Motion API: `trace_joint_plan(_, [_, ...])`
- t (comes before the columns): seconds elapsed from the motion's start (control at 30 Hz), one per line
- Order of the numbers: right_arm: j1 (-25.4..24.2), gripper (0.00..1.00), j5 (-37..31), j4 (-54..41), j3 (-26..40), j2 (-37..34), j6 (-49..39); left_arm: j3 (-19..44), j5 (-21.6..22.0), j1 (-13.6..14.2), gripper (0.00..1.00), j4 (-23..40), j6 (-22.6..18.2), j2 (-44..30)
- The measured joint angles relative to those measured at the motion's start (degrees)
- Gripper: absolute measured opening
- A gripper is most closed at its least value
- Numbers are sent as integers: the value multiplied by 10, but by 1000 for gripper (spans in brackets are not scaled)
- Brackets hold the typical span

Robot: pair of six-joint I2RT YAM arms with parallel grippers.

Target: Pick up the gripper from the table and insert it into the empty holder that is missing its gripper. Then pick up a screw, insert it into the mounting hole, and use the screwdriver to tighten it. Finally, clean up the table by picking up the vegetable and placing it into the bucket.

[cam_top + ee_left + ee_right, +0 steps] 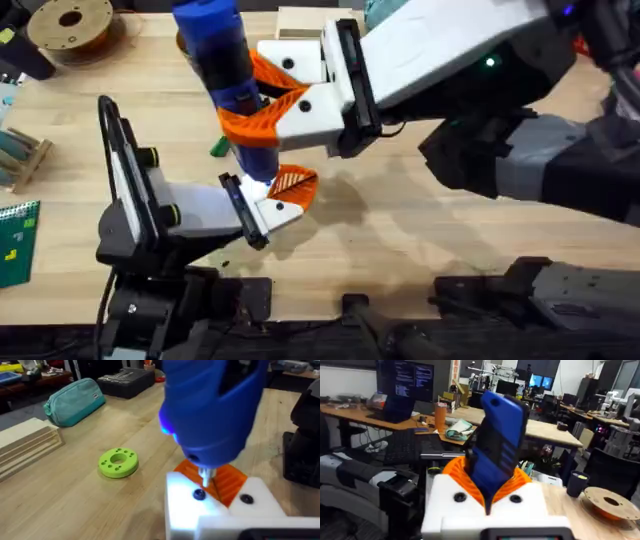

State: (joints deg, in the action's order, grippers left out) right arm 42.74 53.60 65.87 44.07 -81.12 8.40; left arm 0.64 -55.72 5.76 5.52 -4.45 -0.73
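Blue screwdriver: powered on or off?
On, apparently: the blue pen-shaped electric screwdriver shows a lit blue spot on its body near the thin metal bit.

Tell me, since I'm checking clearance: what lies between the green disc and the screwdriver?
Bare wooden table in the left wrist view; nothing lies between the green disc and the screwdriver.

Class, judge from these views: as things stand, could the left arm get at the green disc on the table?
Probably yes. The green disc lies alone on bare table ahead of the left gripper. One hindrance: the screwdriver, held by the right gripper, hangs just above that gripper.
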Motion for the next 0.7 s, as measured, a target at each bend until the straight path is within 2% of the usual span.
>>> trace_joint_plan(0.5, [0,8,-2,-8,0,-10,1,0,0,0,4,0,0,0])
trace_joint_plan(0.7, [0,8,-2,22,0,-10,0,0,0,0,4,0,0,0])
